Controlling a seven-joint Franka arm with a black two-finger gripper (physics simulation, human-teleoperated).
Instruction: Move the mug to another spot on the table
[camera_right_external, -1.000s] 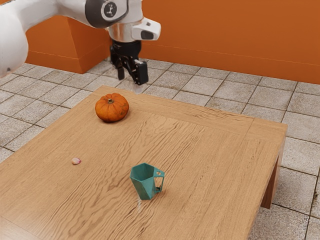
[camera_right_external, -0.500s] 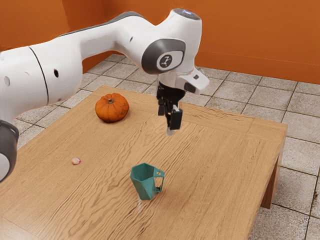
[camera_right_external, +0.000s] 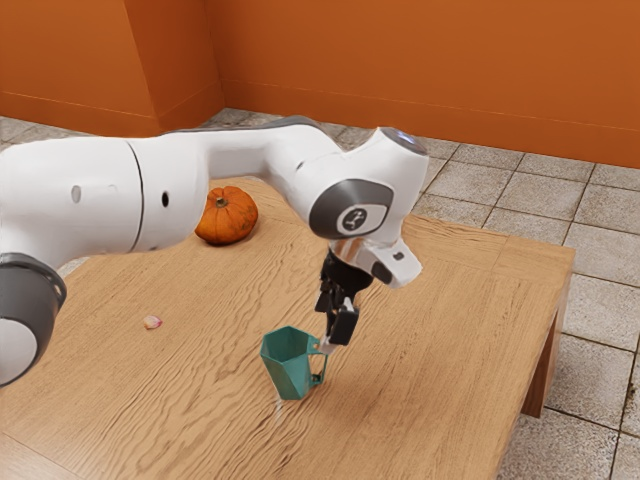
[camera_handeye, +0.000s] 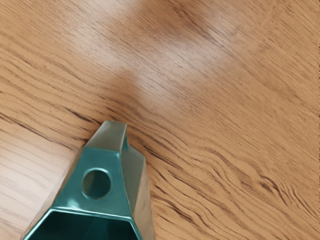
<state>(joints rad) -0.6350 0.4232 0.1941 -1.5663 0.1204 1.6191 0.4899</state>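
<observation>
A teal angular mug (camera_right_external: 289, 362) stands upright on the wooden table (camera_right_external: 450, 330), near its front middle, with its handle (camera_right_external: 319, 350) turned toward the exterior view's right. My gripper (camera_right_external: 335, 322) hangs just above the handle, open, with nothing between its fingers. In the wrist view the mug (camera_handeye: 100, 195) lies right under my hand, its holed handle pointing away over the bare wood.
An orange pumpkin (camera_right_external: 226, 215) sits at the table's back left, partly behind my arm. A small pink object (camera_right_external: 152, 322) lies at the left. The table's right edge (camera_right_external: 560, 300) drops to a tiled floor.
My arm has swung from above the table's far edge, forward and down, until the gripper hangs just over the mug's handle. The mug, pumpkin and pink object have not moved.
</observation>
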